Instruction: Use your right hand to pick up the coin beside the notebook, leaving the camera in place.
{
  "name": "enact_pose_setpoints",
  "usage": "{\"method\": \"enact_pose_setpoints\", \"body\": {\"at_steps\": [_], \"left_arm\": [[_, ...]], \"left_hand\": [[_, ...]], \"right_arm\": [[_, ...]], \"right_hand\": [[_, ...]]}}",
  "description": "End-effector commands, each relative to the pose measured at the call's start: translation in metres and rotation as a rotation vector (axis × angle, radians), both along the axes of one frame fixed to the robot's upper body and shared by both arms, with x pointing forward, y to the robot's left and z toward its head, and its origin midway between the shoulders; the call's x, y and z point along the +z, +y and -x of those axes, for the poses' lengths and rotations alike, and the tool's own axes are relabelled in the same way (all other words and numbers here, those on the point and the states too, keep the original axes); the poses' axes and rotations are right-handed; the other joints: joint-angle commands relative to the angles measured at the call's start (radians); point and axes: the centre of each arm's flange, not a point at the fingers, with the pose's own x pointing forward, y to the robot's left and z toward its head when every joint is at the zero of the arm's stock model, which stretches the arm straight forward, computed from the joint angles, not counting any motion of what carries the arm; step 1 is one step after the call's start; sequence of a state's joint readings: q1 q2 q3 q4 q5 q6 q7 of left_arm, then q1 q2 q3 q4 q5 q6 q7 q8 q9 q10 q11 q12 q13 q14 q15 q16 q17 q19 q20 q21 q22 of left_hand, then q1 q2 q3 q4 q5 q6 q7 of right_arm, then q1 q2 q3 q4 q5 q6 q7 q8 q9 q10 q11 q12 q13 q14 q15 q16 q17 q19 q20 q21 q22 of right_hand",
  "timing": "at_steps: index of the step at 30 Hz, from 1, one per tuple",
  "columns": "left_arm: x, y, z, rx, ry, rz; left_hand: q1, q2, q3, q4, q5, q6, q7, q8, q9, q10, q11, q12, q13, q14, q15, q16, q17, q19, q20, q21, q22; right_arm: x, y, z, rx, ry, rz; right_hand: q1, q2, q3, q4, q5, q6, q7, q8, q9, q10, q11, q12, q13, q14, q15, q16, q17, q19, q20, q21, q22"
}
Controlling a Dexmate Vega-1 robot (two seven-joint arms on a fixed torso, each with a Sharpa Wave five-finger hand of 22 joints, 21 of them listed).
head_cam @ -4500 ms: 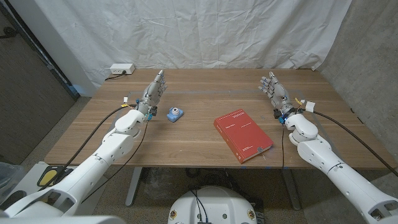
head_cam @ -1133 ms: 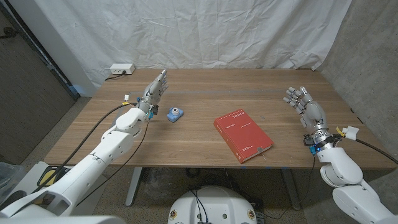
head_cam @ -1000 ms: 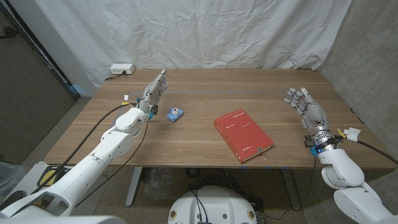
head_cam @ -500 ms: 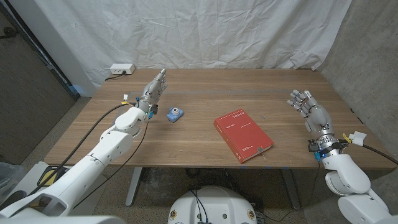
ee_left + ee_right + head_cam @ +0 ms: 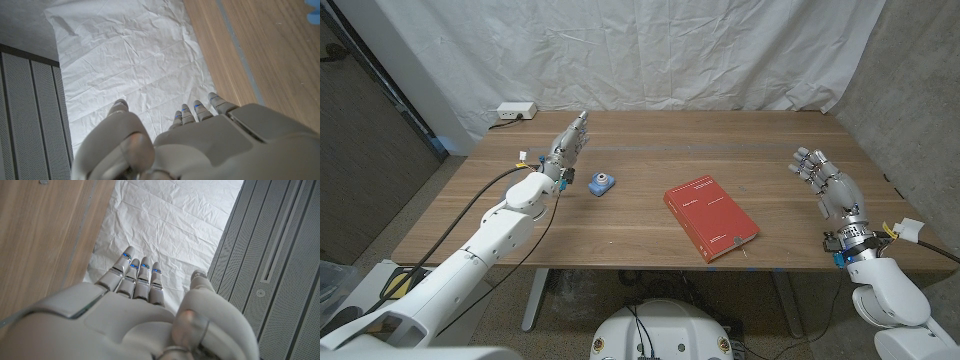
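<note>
The red notebook (image 5: 711,218) lies closed on the wooden table (image 5: 650,140), right of the middle and turned at an angle. A small blue camera (image 5: 602,182) sits to its left. The coin is too small for me to make out. My right hand (image 5: 828,184) is held up over the table's right edge, well to the right of the notebook, fingers apart and holding nothing. My left hand (image 5: 568,146) stands beside the camera, fingers straight and empty. Both wrist views look along the palms of my left hand (image 5: 200,145) and right hand (image 5: 135,315), fingers extended.
A white power strip (image 5: 515,111) lies at the table's far left corner. A white cloth backdrop (image 5: 650,50) hangs behind the table. Bare wood lies between the notebook and my right hand.
My right arm has drawn back from the far right of the table toward its near right edge, the hand staying open. The left hand, camera and notebook have not moved.
</note>
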State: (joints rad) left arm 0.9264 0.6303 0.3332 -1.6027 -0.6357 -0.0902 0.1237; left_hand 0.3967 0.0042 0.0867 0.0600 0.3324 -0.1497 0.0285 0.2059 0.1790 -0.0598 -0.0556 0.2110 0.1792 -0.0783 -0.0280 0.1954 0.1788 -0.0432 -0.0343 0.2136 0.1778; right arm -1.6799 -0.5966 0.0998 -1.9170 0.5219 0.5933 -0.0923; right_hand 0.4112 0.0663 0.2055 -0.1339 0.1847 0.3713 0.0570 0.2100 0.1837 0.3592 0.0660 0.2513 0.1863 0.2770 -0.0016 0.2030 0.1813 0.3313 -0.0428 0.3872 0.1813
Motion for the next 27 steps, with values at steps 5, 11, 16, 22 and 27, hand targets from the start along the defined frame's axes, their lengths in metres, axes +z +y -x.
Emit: {"method": "enact_pose_setpoints", "body": {"at_steps": [5,11,16,22,27], "left_arm": [[-0.002,-0.001,0.001,-0.006,0.01,-0.004],[-0.002,-0.002,0.005,-0.01,0.002,0.004],[0.0,-0.002,0.008,-0.003,-0.001,-0.009],[0.0,-0.002,0.008,0.002,-0.001,-0.007],[-0.002,-0.003,0.006,0.003,0.001,0.001]], "left_hand": [[0.01,0.005,-0.002,-0.002,-0.002,0.002,-0.004,-0.006,0.005,0.002,0.002,-0.004,0.004,0.003,-0.001,-0.005,0.005,0.001,-0.073,-0.005,0.003],[0.01,0.006,-0.002,-0.002,-0.003,0.002,-0.003,-0.006,0.005,0.001,0.003,-0.005,0.004,0.003,0.001,-0.005,0.005,0.001,-0.071,-0.005,0.003],[0.011,0.007,-0.003,-0.002,-0.004,0.003,-0.003,-0.007,0.005,0.001,0.004,-0.006,0.004,0.003,0.001,-0.006,0.005,0.0,-0.07,-0.006,0.003],[0.011,0.008,-0.003,-0.002,-0.005,0.004,-0.002,-0.007,0.005,0.001,0.004,-0.006,0.004,0.003,0.001,-0.006,0.005,-0.001,-0.068,-0.006,0.003],[0.011,0.008,-0.004,-0.002,-0.006,0.004,-0.002,-0.007,0.005,0.0,0.004,-0.007,0.004,0.003,0.002,-0.006,0.005,-0.003,-0.067,-0.007,0.003]], "right_arm": [[-0.014,-0.005,0.017,-0.008,-0.007,-0.027],[-0.018,-0.006,0.02,-0.008,-0.013,-0.034],[-0.023,-0.005,0.023,-0.009,-0.022,-0.043],[-0.027,-0.006,0.031,-0.039,-0.024,-0.032],[-0.029,-0.007,0.036,-0.041,-0.025,-0.018]], "right_hand": [[0.044,-0.028,0.001,-0.027,0.004,0.001,-0.01,-0.004,0.007,0.019,-0.003,0.0,0.001,0.017,-0.01,-0.001,0.002,0.017,-0.036,-0.005,0.003],[0.066,-0.041,0.003,-0.036,0.009,0.005,-0.014,-0.003,0.007,0.022,-0.009,-0.001,0.002,0.026,-0.014,0.0,0.002,0.022,-0.036,-0.008,0.003],[0.083,-0.051,0.004,-0.039,0.012,0.01,-0.018,-0.001,0.008,0.032,-0.011,0.001,0.003,0.036,-0.018,0.002,0.002,0.037,-0.041,-0.006,0.004],[0.081,-0.054,0.001,-0.031,0.013,0.012,-0.018,-0.002,0.008,0.027,-0.009,-0.003,0.003,0.051,-0.022,0.007,0.006,0.051,-0.036,-0.004,0.004],[0.081,-0.054,0.0,-0.023,0.014,0.004,-0.022,-0.006,0.009,0.016,-0.015,-0.009,0.004,0.086,-0.029,0.017,0.009,0.079,-0.038,0.002,0.005]]}}
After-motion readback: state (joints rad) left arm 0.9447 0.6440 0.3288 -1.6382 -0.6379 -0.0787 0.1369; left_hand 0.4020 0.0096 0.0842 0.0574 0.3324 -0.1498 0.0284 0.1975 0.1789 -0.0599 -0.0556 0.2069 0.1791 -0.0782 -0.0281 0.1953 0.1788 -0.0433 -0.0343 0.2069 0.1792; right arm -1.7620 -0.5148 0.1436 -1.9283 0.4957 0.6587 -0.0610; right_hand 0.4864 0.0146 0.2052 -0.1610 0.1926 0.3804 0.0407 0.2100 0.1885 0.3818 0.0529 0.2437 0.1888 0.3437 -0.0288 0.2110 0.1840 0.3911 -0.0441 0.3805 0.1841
